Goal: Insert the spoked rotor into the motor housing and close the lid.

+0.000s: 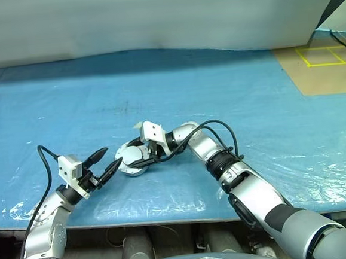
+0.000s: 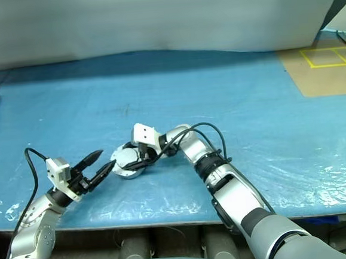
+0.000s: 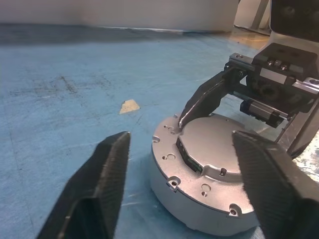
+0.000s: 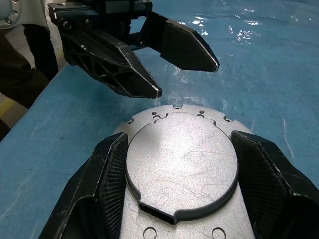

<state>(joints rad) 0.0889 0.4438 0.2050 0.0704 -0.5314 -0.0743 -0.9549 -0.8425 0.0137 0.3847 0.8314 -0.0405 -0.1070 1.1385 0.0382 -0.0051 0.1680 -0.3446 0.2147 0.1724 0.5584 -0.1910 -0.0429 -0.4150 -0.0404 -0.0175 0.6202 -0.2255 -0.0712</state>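
One motor housing (image 4: 179,169), grey lid (image 4: 182,162) closed

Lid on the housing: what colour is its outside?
Plain matte grey, lightly scratched; the lid shows best in the right wrist view.

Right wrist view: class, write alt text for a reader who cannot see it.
A round grey lid lies closed on the motor housing, between the right pincer's two black fingers. The left pincer hovers open just beyond it, over the blue table cover.

The bench (image 1: 230,95) has a blue plastic sheet (image 1: 70,113) on it. The round motor housing (image 3: 199,199) sits there with its lid (image 4: 182,164) shut.
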